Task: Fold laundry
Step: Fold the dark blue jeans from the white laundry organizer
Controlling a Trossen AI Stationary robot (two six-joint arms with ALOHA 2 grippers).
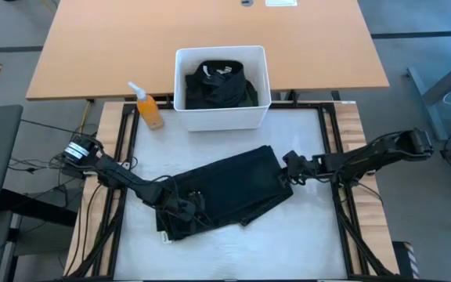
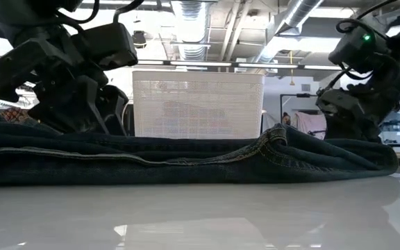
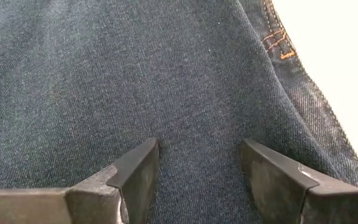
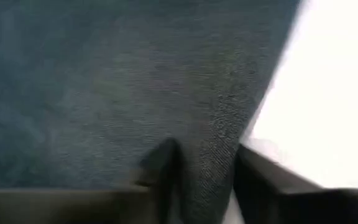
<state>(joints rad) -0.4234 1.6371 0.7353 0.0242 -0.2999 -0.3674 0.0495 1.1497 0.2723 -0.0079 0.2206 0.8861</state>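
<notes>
Dark denim garment (image 1: 224,192) lies under the spread left hand (image 3: 199,163); right hand (image 4: 207,163), fingers apart, straddles its edge.

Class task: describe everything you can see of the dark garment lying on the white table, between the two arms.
The garment is dark blue denim with orange stitching along a seam, apparently jeans. It lies folded and flat on the table, slanting from near left to far right, in front of the bin. The left gripper stands open over its near-left end; the right gripper is at its far-right edge, one finger on the cloth.
</notes>
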